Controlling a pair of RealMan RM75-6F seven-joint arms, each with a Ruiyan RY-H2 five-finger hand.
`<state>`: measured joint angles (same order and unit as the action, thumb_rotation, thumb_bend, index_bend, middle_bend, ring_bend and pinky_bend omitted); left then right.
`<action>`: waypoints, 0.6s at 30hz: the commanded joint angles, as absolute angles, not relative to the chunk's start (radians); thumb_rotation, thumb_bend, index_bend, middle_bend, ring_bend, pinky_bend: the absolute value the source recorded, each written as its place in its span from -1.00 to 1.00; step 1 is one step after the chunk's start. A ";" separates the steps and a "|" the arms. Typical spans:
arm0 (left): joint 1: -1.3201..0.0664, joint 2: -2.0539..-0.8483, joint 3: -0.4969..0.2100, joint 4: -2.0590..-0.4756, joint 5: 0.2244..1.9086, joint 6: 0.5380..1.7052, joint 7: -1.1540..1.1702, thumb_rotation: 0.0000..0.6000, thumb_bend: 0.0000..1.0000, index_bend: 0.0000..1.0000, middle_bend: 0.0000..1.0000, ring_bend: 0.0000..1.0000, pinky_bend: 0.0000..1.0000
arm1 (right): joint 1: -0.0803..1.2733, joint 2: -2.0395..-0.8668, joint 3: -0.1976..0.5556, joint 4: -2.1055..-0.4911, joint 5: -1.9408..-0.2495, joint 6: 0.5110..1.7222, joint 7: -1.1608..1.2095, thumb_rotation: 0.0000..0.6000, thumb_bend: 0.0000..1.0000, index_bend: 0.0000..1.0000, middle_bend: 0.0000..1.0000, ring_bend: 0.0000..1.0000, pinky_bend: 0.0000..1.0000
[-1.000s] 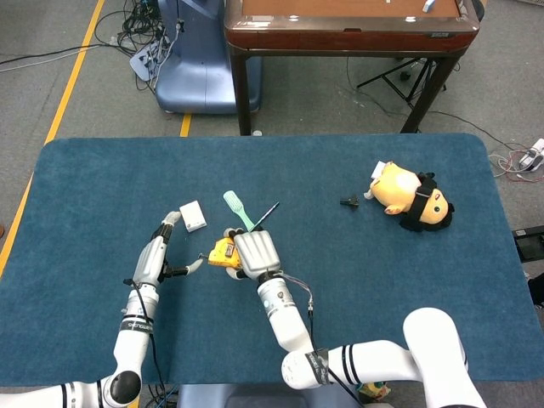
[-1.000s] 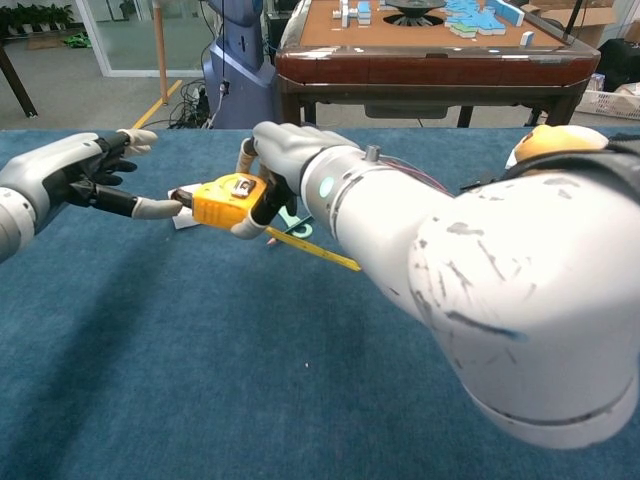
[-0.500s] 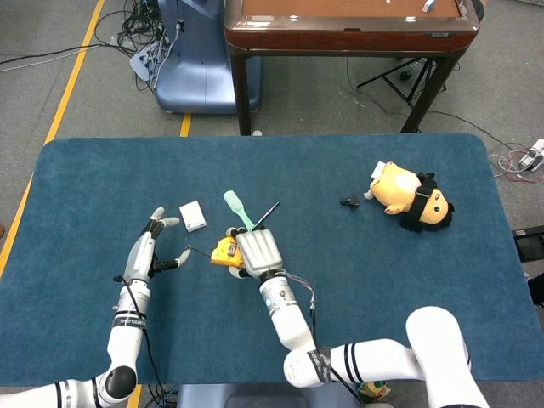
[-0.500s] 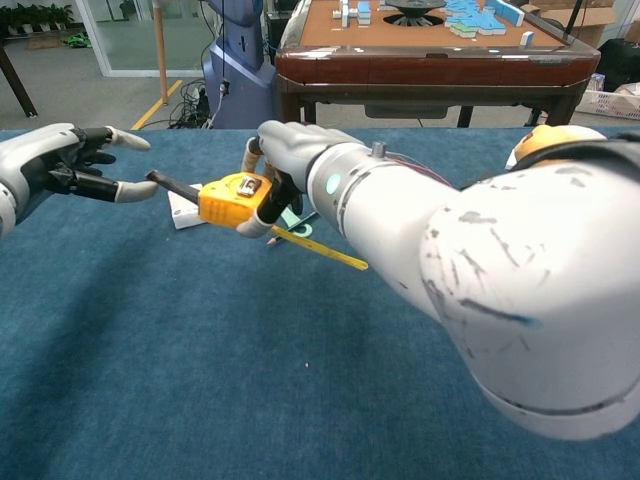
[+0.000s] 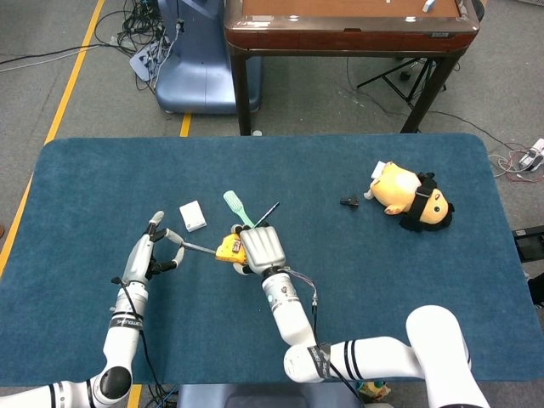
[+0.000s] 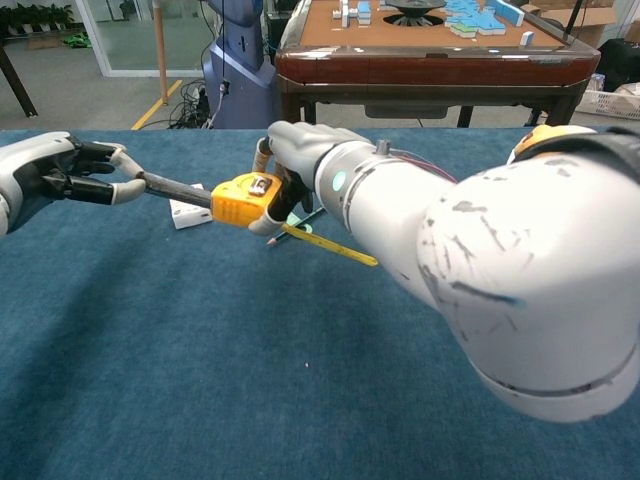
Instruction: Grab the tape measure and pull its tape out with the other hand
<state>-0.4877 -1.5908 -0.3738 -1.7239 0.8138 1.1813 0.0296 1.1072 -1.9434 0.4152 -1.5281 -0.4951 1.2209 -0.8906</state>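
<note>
My right hand (image 5: 262,247) (image 6: 300,155) grips the yellow tape measure (image 5: 228,247) (image 6: 243,199) a little above the blue table. A short length of tape (image 5: 196,247) (image 6: 174,190) runs out of the case to the left. My left hand (image 5: 150,256) (image 6: 62,174) pinches the tape's end between thumb and a finger. A yellow strip (image 6: 330,246) sticks out of the case under my right forearm.
A white box (image 5: 193,216) (image 6: 185,212), a green toothbrush (image 5: 237,208) and a thin dark pen (image 5: 266,212) lie just behind the tape measure. A plush toy (image 5: 411,197) and a small black clip (image 5: 349,201) sit at the far right. A brown table (image 5: 348,25) stands beyond the blue table's far edge.
The left hand took the tape's end at the case and drew it leftward. The right hand shifted slightly right with the case, so the tape now spans the gap.
</note>
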 commanded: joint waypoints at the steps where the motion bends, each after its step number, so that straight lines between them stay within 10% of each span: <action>1: -0.486 -1.585 -0.370 -1.723 0.816 1.176 0.025 1.00 -0.22 0.05 -1.00 -1.00 -1.00 | 1.110 -1.943 0.415 -1.521 -0.491 1.218 -0.895 1.00 0.68 0.46 0.39 0.22 -0.50; 18: -0.469 -1.573 -0.355 -1.712 0.832 1.170 -0.017 1.00 -0.14 0.14 -0.88 -1.00 -1.00 | 1.108 -1.919 0.398 -1.514 -0.471 1.206 -0.915 1.00 0.68 0.46 0.39 0.22 -0.50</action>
<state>-0.4698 -1.5733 -0.3557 -1.7123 0.8311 1.1687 -0.0159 1.1096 -1.9205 0.3991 -1.5128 -0.4698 1.2068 -0.9167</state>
